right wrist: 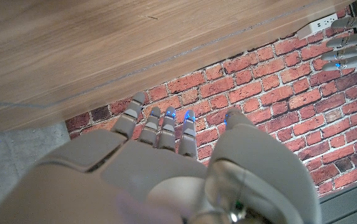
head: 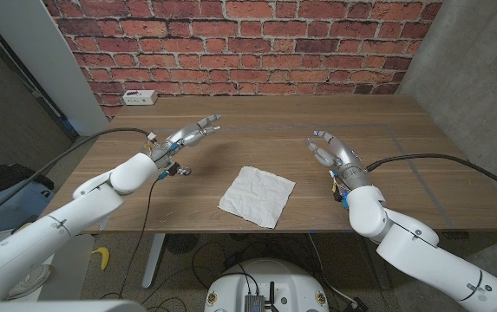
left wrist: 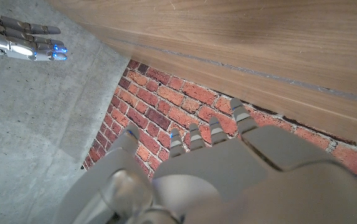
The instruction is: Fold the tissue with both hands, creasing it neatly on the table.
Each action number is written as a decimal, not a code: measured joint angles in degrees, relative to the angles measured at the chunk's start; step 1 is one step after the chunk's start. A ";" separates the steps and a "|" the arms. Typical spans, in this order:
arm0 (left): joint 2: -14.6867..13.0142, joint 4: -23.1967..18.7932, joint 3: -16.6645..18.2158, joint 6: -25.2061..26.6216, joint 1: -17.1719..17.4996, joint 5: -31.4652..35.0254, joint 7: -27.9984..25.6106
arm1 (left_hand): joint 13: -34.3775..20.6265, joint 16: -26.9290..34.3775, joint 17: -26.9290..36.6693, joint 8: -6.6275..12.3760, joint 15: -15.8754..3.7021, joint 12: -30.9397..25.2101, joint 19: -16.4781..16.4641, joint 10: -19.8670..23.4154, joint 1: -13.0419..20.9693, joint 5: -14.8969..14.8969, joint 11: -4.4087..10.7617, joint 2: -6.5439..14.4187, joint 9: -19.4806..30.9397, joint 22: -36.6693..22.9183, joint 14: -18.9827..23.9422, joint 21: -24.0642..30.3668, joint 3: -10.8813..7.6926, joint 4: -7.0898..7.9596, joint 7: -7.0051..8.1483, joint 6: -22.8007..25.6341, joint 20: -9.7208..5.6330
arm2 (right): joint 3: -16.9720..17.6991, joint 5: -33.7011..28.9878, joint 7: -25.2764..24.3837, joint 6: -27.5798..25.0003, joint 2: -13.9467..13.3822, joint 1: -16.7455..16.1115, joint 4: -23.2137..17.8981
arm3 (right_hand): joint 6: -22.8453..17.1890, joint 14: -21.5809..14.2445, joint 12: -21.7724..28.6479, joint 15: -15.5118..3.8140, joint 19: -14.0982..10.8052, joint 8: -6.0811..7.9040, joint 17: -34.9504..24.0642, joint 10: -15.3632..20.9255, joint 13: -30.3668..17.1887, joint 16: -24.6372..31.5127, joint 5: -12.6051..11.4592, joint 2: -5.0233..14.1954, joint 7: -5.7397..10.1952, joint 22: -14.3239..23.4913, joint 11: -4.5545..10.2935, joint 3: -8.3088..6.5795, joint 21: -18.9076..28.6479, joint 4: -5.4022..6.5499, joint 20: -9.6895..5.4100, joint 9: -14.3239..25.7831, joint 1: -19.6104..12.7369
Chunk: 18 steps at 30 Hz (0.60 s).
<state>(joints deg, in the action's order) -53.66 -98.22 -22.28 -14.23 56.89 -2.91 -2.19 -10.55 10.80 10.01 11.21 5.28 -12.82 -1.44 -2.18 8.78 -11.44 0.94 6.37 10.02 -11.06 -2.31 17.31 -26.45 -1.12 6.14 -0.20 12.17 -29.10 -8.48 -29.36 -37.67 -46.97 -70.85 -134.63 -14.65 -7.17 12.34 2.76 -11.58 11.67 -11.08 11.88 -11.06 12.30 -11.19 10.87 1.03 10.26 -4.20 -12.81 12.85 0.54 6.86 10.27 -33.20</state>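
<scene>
Brick wall (head: pixel 248 43): red, seen behind the far edge of the tabletop.

Tabletop (head: pixel 257 121): wooden, with a long grain.

Left robot hand (head: pixel 187 136): held over the tabletop, left of the tissue and well apart from it; fingers stretched out and slightly apart, nothing held. Its palm is also seen in the left wrist view (left wrist: pixel 228 168).

Right robot hand (head: pixel 330 153): held over the tabletop, right of the tissue and apart from it; fingers spread and lightly curled, nothing held. It does not touch the wood.

Tissue (head: pixel 258 196): white, crumpled, lying unfolded as a skewed square on the tabletop between the two hands, near the front edge.

Power strip (head: pixel 139 97): white, at the far left corner of the tabletop.
</scene>
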 measured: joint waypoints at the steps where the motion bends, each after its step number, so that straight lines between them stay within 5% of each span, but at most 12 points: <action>1: -0.39 -0.73 0.14 0.43 0.38 0.59 -0.23 | 0.00 0.00 0.00 0.00 -0.11 0.00 0.00 0.09 0.00 0.23 0.09 0.00 0.00 -0.03 0.10 0.00 -0.17 -0.16 0.00 0.00 0.00 | -0.53 -0.90 0.10 -1.44 -0.19 0.13 -0.65 | 0.00 0.00 0.00 0.00 0.00 0.00 0.00 0.00 0.00 0.00 0.00 0.01 0.00 0.00 0.00 -0.02 0.00 0.02 0.00 0.00 -0.01; 18: -4.61 -8.48 2.28 5.42 4.83 5.85 -2.00 | 0.01 0.01 -0.01 -0.21 -0.48 0.00 -0.81 0.62 0.45 0.22 0.16 0.45 -0.01 -0.02 0.49 0.00 -0.47 -0.47 -0.06 0.56 -0.20 | -7.55 -8.87 2.49 -15.91 -2.01 2.42 -7.18 | -0.61 -0.29 0.00 -0.95 -0.31 0.00 0.00 0.31 0.01 0.22 0.00 0.31 0.62 0.00 0.31 -0.89 0.00 0.08 -0.31 0.28 -0.30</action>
<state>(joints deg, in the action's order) -58.26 -106.71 -20.00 -8.82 61.72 2.94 -4.19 -10.54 10.80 10.00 11.01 4.80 -12.82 -2.25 -1.56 9.24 -11.22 1.09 6.82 10.01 -11.07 -1.82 17.31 -26.93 -1.59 6.09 0.36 11.97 -36.65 -17.35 -26.88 -53.58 -48.99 -68.43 -141.81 -15.27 -7.46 12.34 1.81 -11.90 11.67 -11.08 12.19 -11.06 12.52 -11.19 11.18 1.65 10.26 -3.89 -13.70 12.85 0.62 6.55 10.55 -33.51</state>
